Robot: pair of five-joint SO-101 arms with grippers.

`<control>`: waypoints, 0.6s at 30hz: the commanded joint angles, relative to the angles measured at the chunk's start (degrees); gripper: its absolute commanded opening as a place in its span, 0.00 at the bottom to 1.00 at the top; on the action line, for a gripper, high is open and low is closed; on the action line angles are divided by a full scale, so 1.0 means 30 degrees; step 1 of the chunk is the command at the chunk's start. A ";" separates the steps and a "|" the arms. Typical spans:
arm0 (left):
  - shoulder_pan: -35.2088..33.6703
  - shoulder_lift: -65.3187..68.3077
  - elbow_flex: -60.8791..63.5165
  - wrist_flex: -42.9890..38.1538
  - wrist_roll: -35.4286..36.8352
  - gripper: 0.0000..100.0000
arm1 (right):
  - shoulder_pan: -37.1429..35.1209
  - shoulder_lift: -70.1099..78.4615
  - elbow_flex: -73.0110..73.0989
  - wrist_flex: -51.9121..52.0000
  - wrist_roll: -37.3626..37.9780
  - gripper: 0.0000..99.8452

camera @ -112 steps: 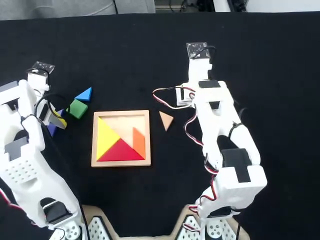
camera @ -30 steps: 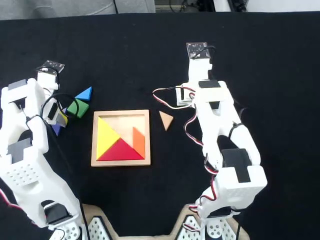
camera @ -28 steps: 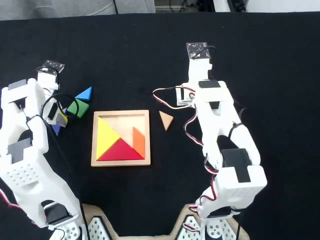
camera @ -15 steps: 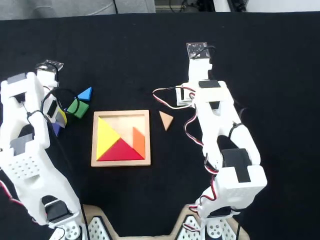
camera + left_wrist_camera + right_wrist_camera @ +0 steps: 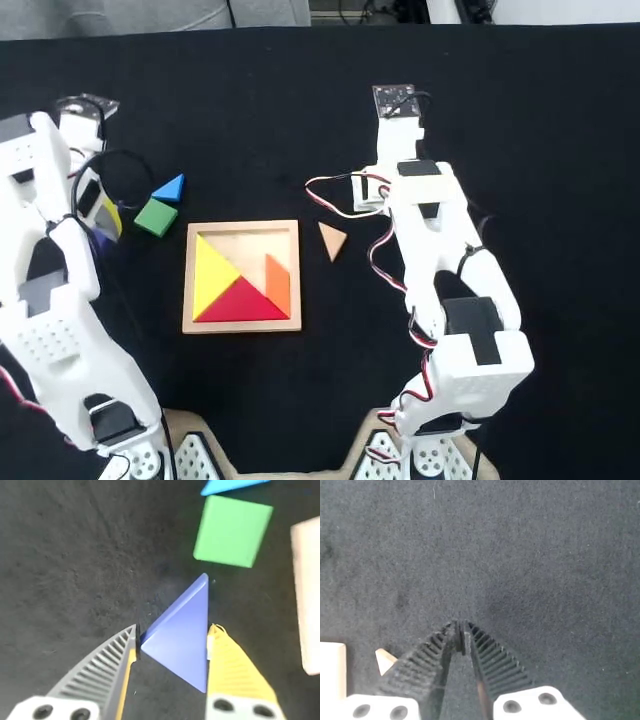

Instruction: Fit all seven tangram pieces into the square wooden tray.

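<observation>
The black counter (image 5: pixel 520 120) carries both arms. The left arm (image 5: pixel 50 300) stands at the far left and the right arm (image 5: pixel 440 260) to the right of the tray (image 5: pixel 243 227). The square tray lies between them, with a yellow triangle (image 5: pixel 212 275) along its left side, a red triangle (image 5: pixel 245 302) along its near side and an orange piece (image 5: pixel 279 283) at its right. The rest is bare wood. The left gripper (image 5: pixel 172 630) has its fingers clamped on a purple triangle (image 5: pixel 182 640). The triangle's long edge lies against the yellow finger, its square corner meets the grey finger, and one sharp tip points at the green square (image 5: pixel 232 530). That square sits just left of the tray, with a blue triangle (image 5: pixel 170 188) just beyond it. The right gripper (image 5: pixel 460 630) hovers over bare counter with its fingers together. A tan triangle (image 5: pixel 331 241) lies just right of the tray, its tip pointing toward the arms' bases.
</observation>
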 commanded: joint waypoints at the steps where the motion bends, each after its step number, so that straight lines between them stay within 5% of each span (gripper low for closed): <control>1: 0.1040 -0.3868 -0.1099 0.1084 -0.1114 0.15 | 0.0000 -0.0190 -0.1128 -0.0352 0.0117 0.02; 18: 1.0535 -0.7736 0.3414 0.0205 -0.9817 0.16 | 0.3048 -0.0044 -0.1275 -0.2198 -0.0205 0.02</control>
